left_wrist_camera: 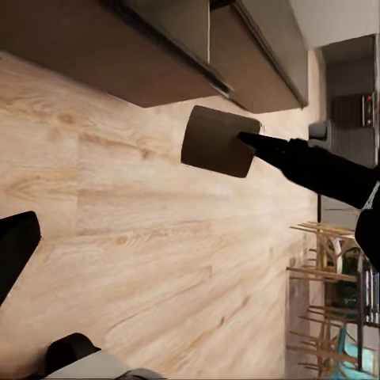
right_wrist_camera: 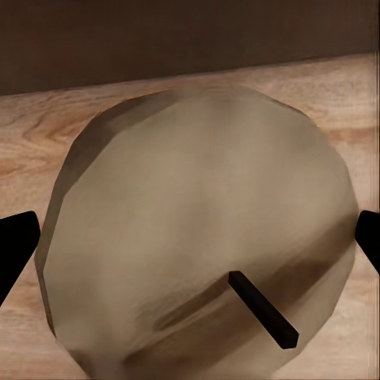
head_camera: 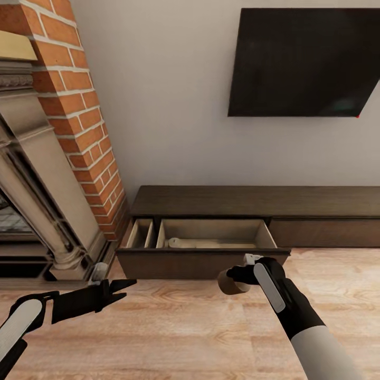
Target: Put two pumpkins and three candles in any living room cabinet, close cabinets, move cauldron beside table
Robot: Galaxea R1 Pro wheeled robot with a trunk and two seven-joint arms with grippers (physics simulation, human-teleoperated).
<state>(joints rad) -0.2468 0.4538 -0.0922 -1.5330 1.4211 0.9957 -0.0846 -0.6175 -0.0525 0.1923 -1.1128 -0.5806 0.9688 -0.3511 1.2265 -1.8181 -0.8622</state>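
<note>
Head view shows the right gripper (head_camera: 236, 278) with fingers clamped on a stubby beige-tan candle (head_camera: 232, 285) just before the long dark-brown cabinet's (head_camera: 253, 203) open drawer (head_camera: 203, 261); lift it clear over the front panel, then release, while the left gripper (head_camera: 117, 291) hangs spread and empty.

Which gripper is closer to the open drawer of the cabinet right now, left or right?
Right. The right gripper, shut on a candle, hangs just in front of the open drawer. The left gripper is open, off the drawer's near left corner.

Light wood-plank floor (head_camera: 174, 327) bears the low cabinet (head_camera: 253, 200); drawer open
</note>
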